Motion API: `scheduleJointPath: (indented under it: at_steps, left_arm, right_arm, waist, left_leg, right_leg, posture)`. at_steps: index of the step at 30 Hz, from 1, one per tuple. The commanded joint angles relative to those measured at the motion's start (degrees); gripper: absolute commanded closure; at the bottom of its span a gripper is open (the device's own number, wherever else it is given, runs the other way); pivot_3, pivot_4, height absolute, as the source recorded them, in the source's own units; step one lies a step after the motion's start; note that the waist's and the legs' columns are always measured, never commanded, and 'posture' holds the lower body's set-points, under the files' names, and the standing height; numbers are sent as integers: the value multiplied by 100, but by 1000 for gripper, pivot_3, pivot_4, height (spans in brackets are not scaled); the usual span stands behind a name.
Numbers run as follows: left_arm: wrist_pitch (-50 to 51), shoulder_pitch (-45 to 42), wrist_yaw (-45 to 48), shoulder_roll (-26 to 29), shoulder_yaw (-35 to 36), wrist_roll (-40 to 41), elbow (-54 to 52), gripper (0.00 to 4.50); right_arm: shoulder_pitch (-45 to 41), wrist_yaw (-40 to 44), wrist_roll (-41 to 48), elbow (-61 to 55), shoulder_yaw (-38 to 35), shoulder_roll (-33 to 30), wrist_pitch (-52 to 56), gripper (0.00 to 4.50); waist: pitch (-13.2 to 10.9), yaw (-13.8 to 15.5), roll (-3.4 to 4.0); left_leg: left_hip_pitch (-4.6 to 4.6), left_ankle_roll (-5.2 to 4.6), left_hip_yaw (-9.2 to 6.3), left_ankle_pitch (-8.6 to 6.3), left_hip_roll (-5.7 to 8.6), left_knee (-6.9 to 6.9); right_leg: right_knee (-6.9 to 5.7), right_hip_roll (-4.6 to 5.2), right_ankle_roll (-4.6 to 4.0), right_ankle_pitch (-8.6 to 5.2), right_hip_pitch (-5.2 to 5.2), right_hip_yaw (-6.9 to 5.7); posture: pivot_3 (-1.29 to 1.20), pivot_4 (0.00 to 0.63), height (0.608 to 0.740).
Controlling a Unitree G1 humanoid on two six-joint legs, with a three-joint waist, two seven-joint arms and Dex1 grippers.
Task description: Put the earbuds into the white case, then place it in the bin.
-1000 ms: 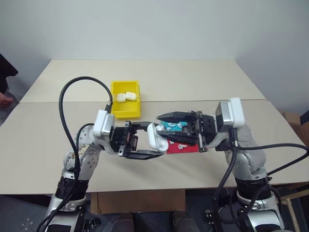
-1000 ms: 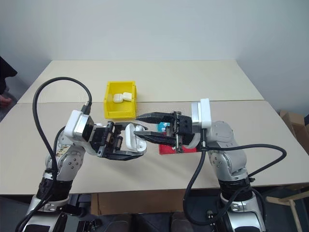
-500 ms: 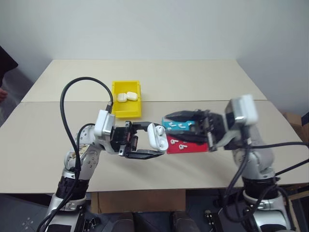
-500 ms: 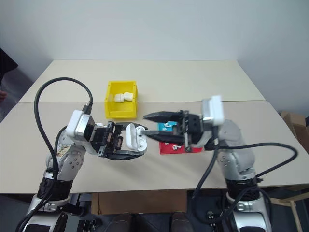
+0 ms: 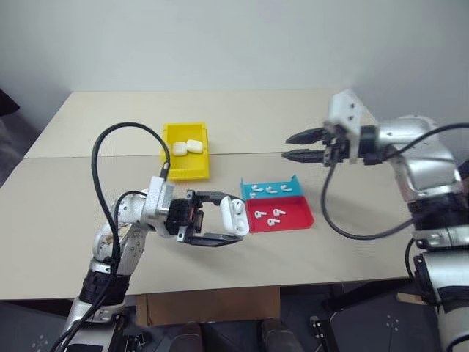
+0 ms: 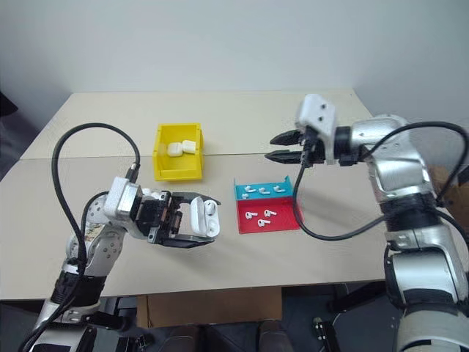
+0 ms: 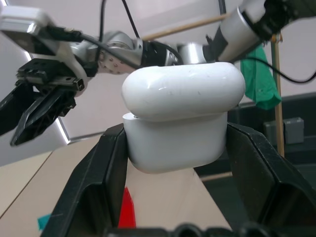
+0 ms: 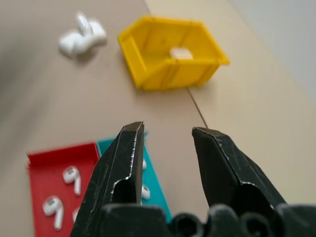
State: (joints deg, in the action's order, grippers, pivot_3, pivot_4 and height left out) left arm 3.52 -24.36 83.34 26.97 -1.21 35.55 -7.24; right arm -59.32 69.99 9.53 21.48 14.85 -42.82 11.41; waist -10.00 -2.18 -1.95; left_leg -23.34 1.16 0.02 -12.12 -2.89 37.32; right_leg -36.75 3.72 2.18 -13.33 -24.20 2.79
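Observation:
My left gripper (image 5: 234,219) is shut on the white case (image 7: 180,116), held lid open well above the table's front half. To its right, the red-and-blue tray (image 5: 302,218) holds several loose earbuds (image 5: 268,189). My right gripper (image 5: 286,147) hangs in the air beyond the tray, pointing left, open with nothing between its fingers (image 8: 123,163). The yellow bin (image 5: 183,174) stands behind the left gripper with two white cases (image 5: 187,147) inside.
Two beige tabletops meet along a seam (image 5: 88,155) that runs just behind the bin's middle. A black cable (image 5: 95,176) loops up from my left arm. Another cable (image 5: 344,235) sags from the right arm over the table beside the tray.
My right gripper has drawn away from the case and swung back and a little down, beyond the tray. The left gripper keeps the case in about the same place.

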Motion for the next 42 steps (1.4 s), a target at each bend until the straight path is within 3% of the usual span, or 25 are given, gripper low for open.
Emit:
scheduleJointPath:
  at_steps: [1, 9, 16, 42]
  left_arm:
    - [-94, 142, -24, 125, 120, 31, -144, 1754]
    - [-237, 627, -125, 404, 311, -16, -342, 1754]
    - [-174, 729, -357, 401, 302, 28, -614, 1754]
    - [-170, 877, -636, 442, 236, 24, -876, 1754]
  right_arm:
    - [-551, 387, -813, 691, 537, 149, -663, 2531]
    - [-1756, 263, -2437, 3196, 1561, 957, -1924, 2531]
    - [-2182, -53, -3186, 4616, 1796, 1406, -2694, 2531]
    - [-2290, -819, -3939, 5537, 1649, 1980, -2489, 2531]
  waist:
    - [-1, -16, 1]
    - [-4, -39, 7]
    - [-6, -22, 10]
    - [-14, -48, 22]
  left_leg:
    - [-4, 0, 0, 0, 0, 0]
    - [2, 0, 1, 0, -2, -5]
    - [-1, 1, 1, 0, -3, -6]
    - [10, 1, 0, 1, -4, -8]
  right_leg:
    - [2, 1, 0, 0, -3, 0]
    - [-6, 1, -4, 1, -6, -2]
    - [-4, 2, -5, 2, -6, -3]
    - [-24, 0, -11, 0, -7, -2]
  posture:
    - [0, 150, 740]
    - [0, 150, 740]
    - [0, 150, 740]
    - [0, 150, 740]
